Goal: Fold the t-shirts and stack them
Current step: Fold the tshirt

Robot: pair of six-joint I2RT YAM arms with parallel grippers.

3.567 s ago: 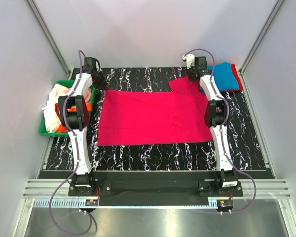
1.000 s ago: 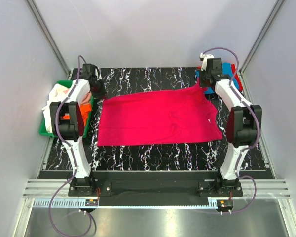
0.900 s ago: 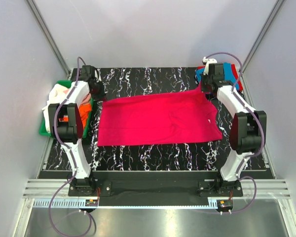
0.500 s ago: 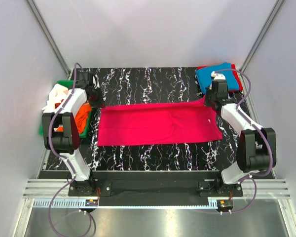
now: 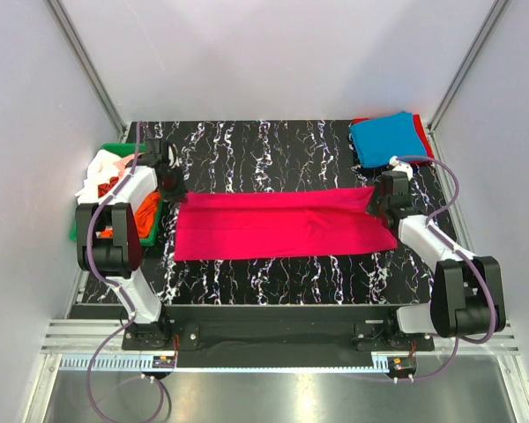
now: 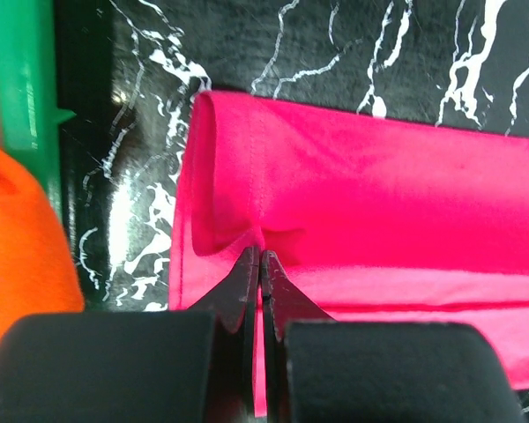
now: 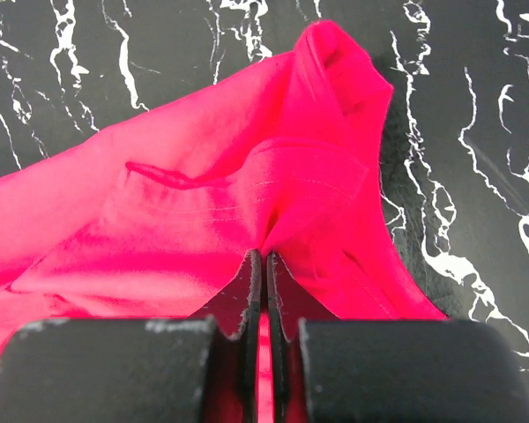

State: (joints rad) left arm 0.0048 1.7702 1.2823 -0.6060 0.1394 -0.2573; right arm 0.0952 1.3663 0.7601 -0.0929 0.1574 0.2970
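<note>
Left end effector and right end effector each clamp one end of the far edge of the magenta t-shirt, spread across the table, apparently to draw that edge nearward into a lengthwise fold

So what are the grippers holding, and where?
Both pinch the pink t-shirt: left gripper at its left end, right gripper at its right end.

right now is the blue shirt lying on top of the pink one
No, the blue shirt lies folded at the far right, apart from the pink shirt.
</note>
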